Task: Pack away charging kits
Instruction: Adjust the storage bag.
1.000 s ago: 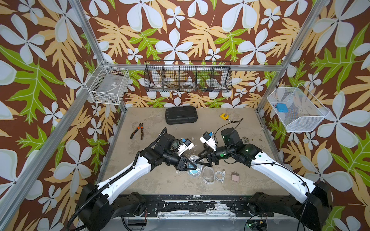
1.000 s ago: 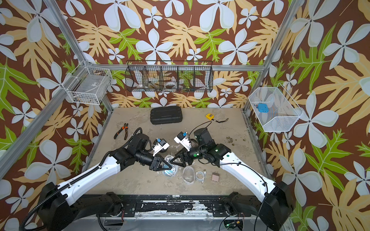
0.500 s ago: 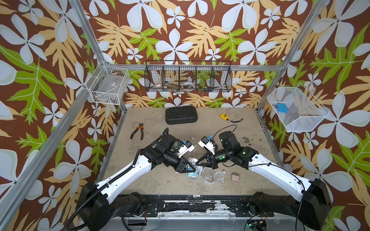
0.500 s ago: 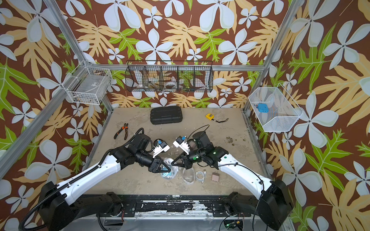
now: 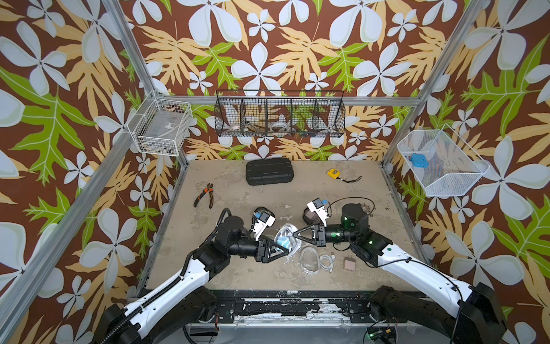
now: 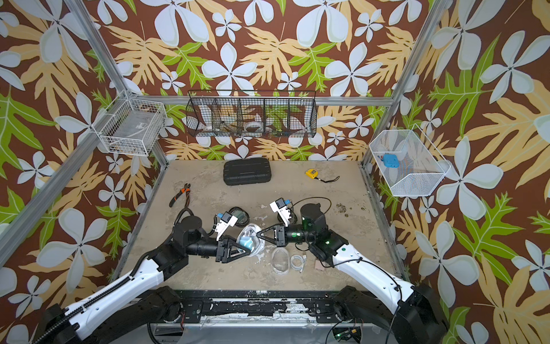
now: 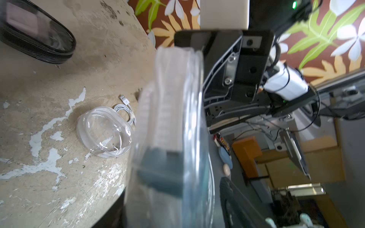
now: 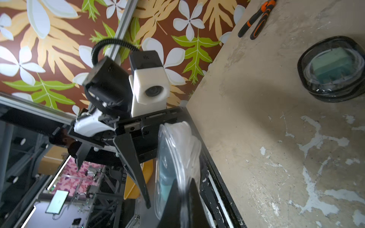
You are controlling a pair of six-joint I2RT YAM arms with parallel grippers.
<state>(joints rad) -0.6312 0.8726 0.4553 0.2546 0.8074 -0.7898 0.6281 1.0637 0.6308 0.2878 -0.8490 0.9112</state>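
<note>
The right tool (image 5: 295, 235), pinched shut on its rim, held the clear case (image 5: 288, 230) with its teal plug (image 5: 282, 241) above the surface (image 5: 268, 277), apparently letting the open-jawed left tool (image 5: 282, 247) release.

At the back of the surface (image 5: 238, 277) a big case (image 5: 269, 172) lies in the middle, with a tape measure (image 5: 332, 173) to its right. Pliers (image 5: 205, 195) lie further forward on the left. Mid-surface, two cases sit side by side: the left oval case (image 6: 238, 215) and the right oval case (image 5: 309, 215). Just in front of them the upright case (image 5: 293, 247) stands on edge between the left gripper (image 5: 282, 248) and the right gripper (image 5: 294, 235), with a packed plug (image 5: 282, 240) inside. Nearer the front edge, left to right, lie an empty case (image 5: 309, 259), a cable (image 5: 326, 262) just beside it, and a loose plug (image 5: 350, 264). On the walls hang a back basket (image 5: 279, 114), a left basket (image 5: 162, 126) and a right basket (image 5: 440, 178), with a block (image 5: 418, 160) in the last.
</note>
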